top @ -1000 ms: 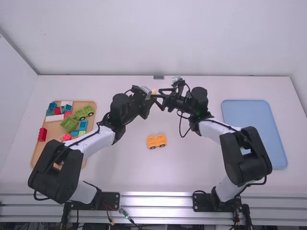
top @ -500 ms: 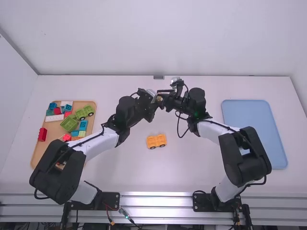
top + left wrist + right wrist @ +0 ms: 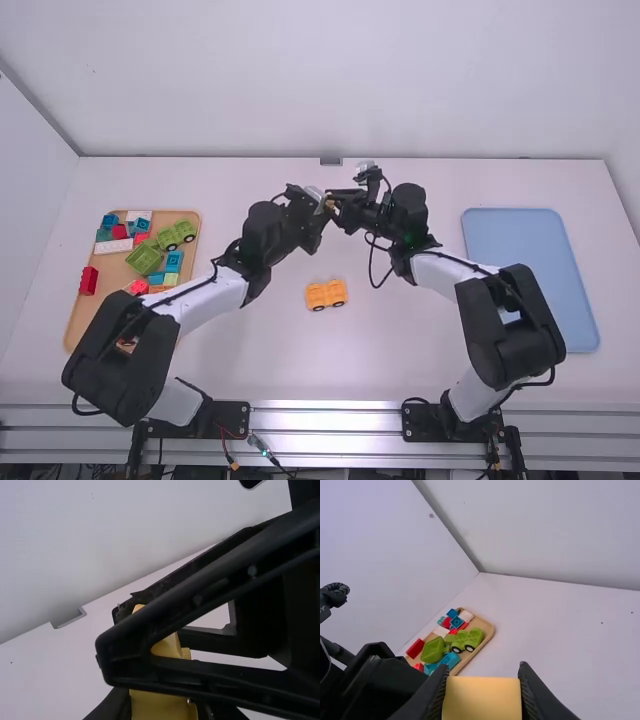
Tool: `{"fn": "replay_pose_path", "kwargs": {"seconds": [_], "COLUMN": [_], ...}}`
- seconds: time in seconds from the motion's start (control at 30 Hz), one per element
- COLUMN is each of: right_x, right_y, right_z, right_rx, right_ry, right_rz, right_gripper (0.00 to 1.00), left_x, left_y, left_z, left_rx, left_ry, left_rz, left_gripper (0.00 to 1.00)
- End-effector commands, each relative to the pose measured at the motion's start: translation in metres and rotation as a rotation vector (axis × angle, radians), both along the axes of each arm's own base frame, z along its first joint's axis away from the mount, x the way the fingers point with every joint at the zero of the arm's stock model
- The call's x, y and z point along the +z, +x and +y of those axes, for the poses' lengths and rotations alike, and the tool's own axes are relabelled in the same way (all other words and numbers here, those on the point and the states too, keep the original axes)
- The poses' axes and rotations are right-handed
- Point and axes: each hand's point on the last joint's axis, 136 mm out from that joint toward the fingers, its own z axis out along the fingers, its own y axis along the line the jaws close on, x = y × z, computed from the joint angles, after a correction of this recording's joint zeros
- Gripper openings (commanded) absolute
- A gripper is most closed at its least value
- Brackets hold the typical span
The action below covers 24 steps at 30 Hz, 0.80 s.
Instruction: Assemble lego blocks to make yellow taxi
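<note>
A: What does the white table (image 3: pixel 240 345) bear?
B: Two trays: a blue tray (image 3: pixel 530 260) on the right and a wooden tray (image 3: pixel 108 272) on the left.
A: And their contents?
B: The wooden tray holds green pieces (image 3: pixel 145 258), one with wheels, besides blue blocks (image 3: pixel 173 262) and white blocks (image 3: pixel 113 246); a red block (image 3: pixel 88 281) lies at its outer rim.
A: The grippers?
B: Left gripper (image 3: pixel 322 201) and right gripper (image 3: pixel 336 203) meet above the table, well apart from both trays. Each is closed upon yellow brickwork (image 3: pixel 482 698) – the fingers bear on its sides. Whether this is one block or several joined, one cannot tell.
A: And the wheeled orange-yellow piece (image 3: pixel 326 294)?
B: It stands on the table between the trays – nearer the robot than the grippers are.
</note>
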Motion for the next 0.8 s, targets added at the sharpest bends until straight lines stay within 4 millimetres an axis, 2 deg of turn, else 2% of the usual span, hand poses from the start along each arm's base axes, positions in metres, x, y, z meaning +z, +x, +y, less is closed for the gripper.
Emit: {"fn": "replay_pose_path", "kwargs": {"seconds": [0.0,0.07,0.13,0.17,0.2,0.23,0.27,0.37,0.43,0.6,0.67,0.77], "right_x": [-0.006,-0.006,-0.006,-0.006,-0.006,-0.006,-0.006,-0.003,0.001,0.014,0.023,0.032], "right_y": [-0.005,-0.006,-0.008,-0.007,-0.007,-0.007,-0.007,-0.004,-0.005,-0.012,-0.021,-0.031], "right_z": [0.005,0.007,0.009,0.009,0.008,0.008,0.008,0.001,-0.004,-0.012,-0.014,-0.015], "right_rx": [0.020,0.025,0.030,0.030,0.029,0.030,0.030,0.037,0.082,0.234,0.333,0.421], "right_ry": [0.002,0.002,0.001,-0.002,-0.007,-0.008,-0.011,-0.033,-0.041,-0.056,-0.065,-0.058], "right_rz": [0.027,0.027,0.026,0.020,0.009,0.009,0.002,-0.054,-0.086,-0.148,-0.207,-0.263], "right_gripper": [0.23,0.22,0.22,0.22,0.22,0.22,0.22,0.22,0.19,0.17,0.16,0.16], "left_x": [0.001,0.002,0.003,0.003,0.002,0.002,0.001,-0.009,-0.009,0.015,0.034,0.043], "left_y": [0.000,0.000,0.000,0.000,0.000,0.000,0.000,-0.003,-0.013,-0.028,-0.040,-0.043], "left_z": [-0.001,-0.001,-0.002,-0.002,-0.002,-0.002,-0.002,-0.001,-0.003,0.001,0.008,0.016], "left_rx": [-0.003,-0.003,-0.003,-0.004,-0.006,-0.006,-0.006,-0.015,-0.110,-0.333,-0.487,-0.569], "left_ry": [0.001,0.000,-0.002,-0.002,-0.002,-0.001,0.000,0.015,0.015,-0.052,-0.112,-0.161], "left_rz": [-0.016,-0.018,-0.022,-0.022,-0.018,-0.017,-0.013,0.036,0.089,0.135,0.120,0.118], "left_gripper": [0.20,0.29,0.42,0.56,0.85,0.88,0.97,0.99,0.99,0.99,0.99,0.99]}}
